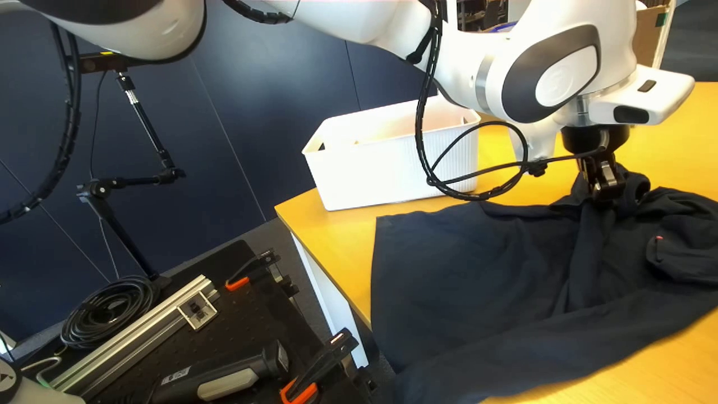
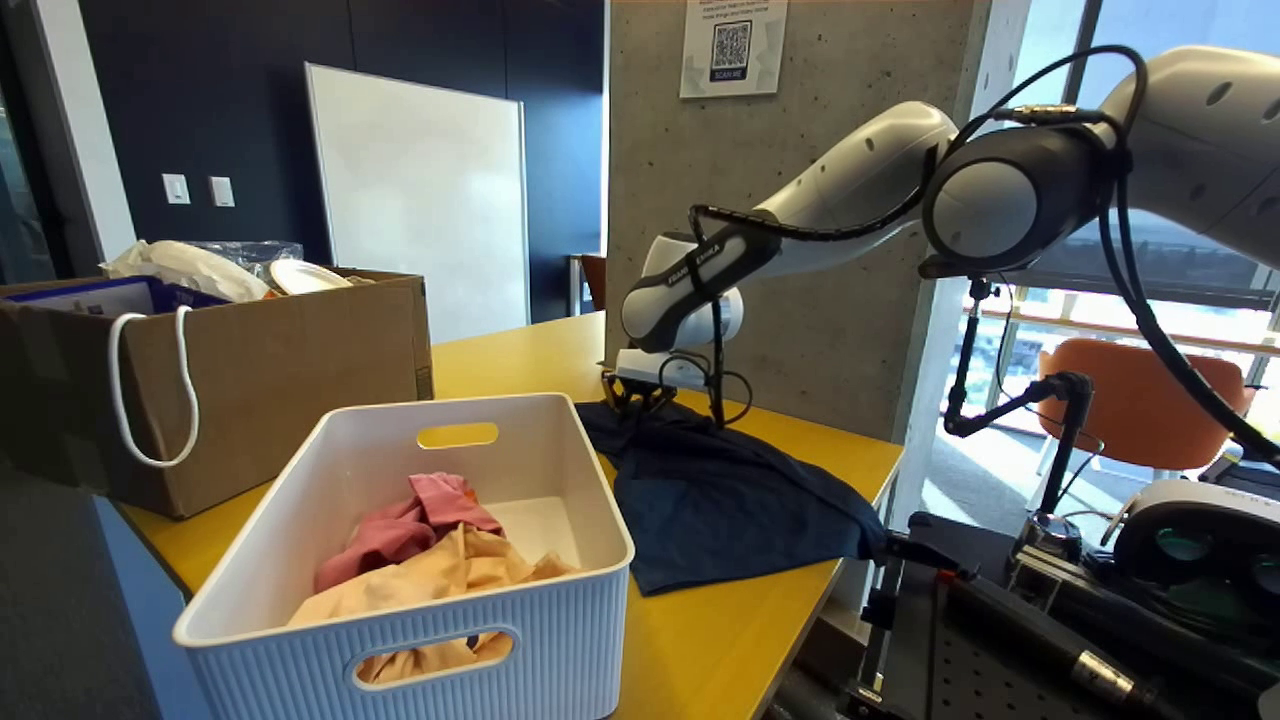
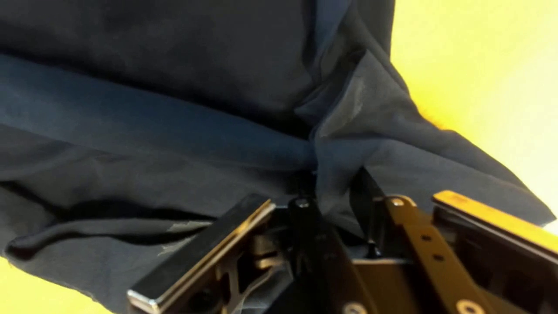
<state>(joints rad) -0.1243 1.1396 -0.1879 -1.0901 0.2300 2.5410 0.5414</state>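
The claw is down at the dark garment, its fingers partway together with a raised fold of cloth between them; whether they are pinching that fold, I cannot tell. The garment lies rumpled on the yellow surface directly beneath the claw and spreads around it, reaching out to the edge. In an exterior view, a white bin stands left of the claw, well apart from it; inside are pink cloth and peach cloth. A cardboard box also stands well left of the claw in an exterior view.
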